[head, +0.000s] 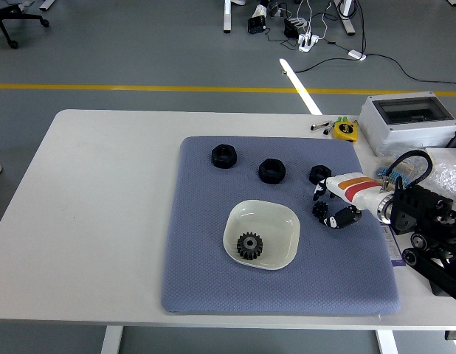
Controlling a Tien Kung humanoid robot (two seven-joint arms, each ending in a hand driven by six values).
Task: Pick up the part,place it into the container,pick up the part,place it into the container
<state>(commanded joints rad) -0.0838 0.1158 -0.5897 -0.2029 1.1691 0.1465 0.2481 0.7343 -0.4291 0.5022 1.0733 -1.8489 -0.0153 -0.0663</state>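
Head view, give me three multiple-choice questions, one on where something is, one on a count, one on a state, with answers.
1. Where is the gear?
A. In the bowl
B. On the bare table
C. On the grey box

2. How many black nuts lie on the mat outside the bowl?
A. One
B. Three
C. Five

3. What is the right hand doing?
A. Lying flat on the bare table
B. Holding the bowl
C. Reaching over the mat beside the bowl, fingers curled, nothing clearly held

Answers:
1. A, the gear sits inside the bowl.
2. B, one nut at the back left, a second in the middle, a third by the hand, all on the mat.
3. C, the right hand is over the mat right of the bowl, apart from it.
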